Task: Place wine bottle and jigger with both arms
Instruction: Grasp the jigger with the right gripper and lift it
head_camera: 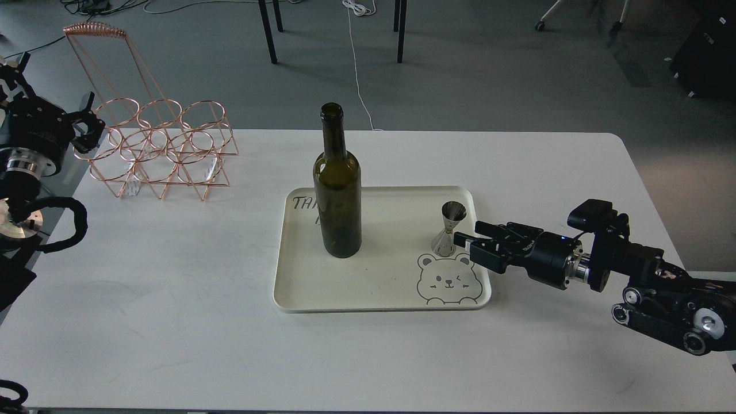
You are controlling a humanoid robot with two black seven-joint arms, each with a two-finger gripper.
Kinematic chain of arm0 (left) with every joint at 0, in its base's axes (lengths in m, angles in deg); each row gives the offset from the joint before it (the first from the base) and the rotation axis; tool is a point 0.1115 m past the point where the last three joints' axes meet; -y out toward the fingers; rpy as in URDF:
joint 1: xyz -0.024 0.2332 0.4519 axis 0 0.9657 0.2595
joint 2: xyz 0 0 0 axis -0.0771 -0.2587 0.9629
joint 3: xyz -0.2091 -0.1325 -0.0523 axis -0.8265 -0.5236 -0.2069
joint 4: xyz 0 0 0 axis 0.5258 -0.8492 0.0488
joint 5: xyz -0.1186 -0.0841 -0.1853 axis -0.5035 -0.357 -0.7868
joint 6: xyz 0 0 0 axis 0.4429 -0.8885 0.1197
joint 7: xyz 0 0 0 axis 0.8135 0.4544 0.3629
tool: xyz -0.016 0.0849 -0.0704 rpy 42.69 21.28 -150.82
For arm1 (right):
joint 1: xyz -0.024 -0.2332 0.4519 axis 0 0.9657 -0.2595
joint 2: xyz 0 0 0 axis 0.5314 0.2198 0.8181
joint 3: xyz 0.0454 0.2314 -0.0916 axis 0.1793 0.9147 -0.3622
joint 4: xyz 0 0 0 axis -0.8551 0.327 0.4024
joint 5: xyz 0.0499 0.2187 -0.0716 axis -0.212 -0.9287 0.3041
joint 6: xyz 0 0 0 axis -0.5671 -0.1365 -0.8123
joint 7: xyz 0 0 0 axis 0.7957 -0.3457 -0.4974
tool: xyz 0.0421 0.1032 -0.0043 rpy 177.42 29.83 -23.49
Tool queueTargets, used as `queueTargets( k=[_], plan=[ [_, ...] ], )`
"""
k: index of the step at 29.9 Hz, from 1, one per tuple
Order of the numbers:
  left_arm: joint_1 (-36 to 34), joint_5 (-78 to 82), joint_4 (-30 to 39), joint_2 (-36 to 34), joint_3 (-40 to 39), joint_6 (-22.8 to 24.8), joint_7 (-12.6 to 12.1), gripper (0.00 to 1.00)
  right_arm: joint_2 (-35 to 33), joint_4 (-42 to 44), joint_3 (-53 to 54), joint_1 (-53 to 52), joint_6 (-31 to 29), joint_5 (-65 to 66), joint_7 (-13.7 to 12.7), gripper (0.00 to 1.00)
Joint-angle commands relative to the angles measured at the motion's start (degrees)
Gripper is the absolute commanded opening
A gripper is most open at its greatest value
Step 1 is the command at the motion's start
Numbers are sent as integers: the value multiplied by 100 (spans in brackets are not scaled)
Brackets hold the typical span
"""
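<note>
The dark olive-green wine bottle (337, 195) stands upright on the left half of a cream tray (379, 282) in the middle of the white table. The small silver jigger (450, 229) stands upright on the tray's right side, just above a bear drawing. My right gripper (468, 232) reaches in low from the right, level with the jigger and just right of it. Its fingers are apart and hold nothing. My left gripper (87, 123) is at the far left edge, beside the wire rack, small and dark.
A copper wire bottle rack (161, 150) with a tall handle stands at the table's back left corner. The table (172, 299) has bare surface in front of and on both sides of the tray. Chair legs and cables are on the floor behind.
</note>
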Motion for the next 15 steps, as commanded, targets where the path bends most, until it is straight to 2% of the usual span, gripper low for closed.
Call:
queueTargets(
  k=[1, 6, 15],
  plan=[
    [0, 0, -1, 13, 0, 0, 0, 98, 254, 267, -1, -90, 14, -3, 0, 69],
    [0, 0, -1, 4, 0, 0, -9, 98, 448, 470, -18, -169, 14, -3, -17, 69],
    [0, 0, -10, -22, 8, 0, -9, 99, 931, 839, -18, -187, 14, -3, -8, 57]
  ],
)
